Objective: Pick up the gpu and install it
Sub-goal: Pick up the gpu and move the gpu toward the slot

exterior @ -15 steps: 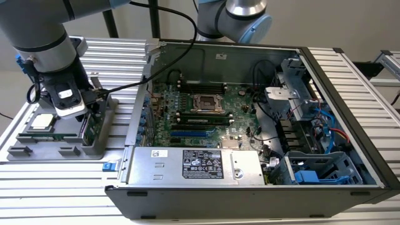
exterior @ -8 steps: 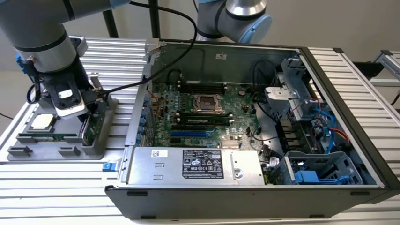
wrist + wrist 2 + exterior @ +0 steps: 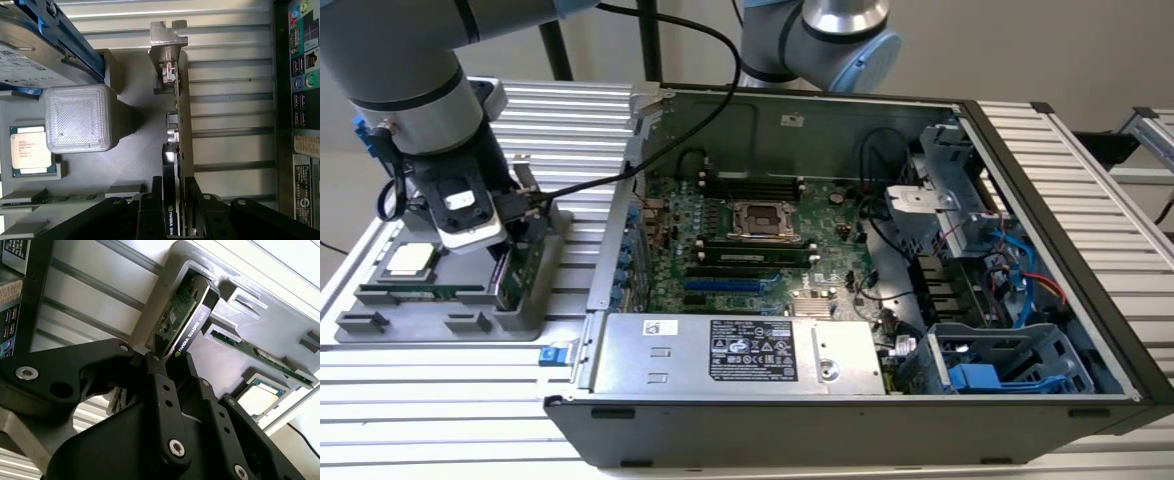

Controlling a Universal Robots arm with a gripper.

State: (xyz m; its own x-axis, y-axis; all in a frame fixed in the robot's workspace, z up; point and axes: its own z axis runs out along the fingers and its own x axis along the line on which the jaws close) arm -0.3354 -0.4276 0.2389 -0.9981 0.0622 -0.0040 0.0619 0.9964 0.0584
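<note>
The gpu (image 3: pixel 523 268) stands on edge in a slot of the grey holder tray (image 3: pixel 400 325), at the exterior view's left, outside the computer case. In both wrist views its green board and black cooler show edge-on (image 3: pixel 187 310) (image 3: pixel 177 125), with the silver bracket at the far end in the first. My gripper (image 3: pixel 514 232) comes down from above, and its black fingers (image 3: pixel 160 390) press against both faces of the card's near end. The gripper (image 3: pixel 177 187) is shut on the card, which still sits in the tray.
The open computer case (image 3: pixel 854 420) lies to the exterior view's right, with its motherboard (image 3: pixel 761 230) and a blue slot (image 3: pixel 720 284) exposed. In the tray are a CPU chip (image 3: pixel 411 258), a memory stick (image 3: pixel 414 292) and a blue-railed hard drive (image 3: pixel 30 50). A second arm (image 3: pixel 834 40) stands behind the case.
</note>
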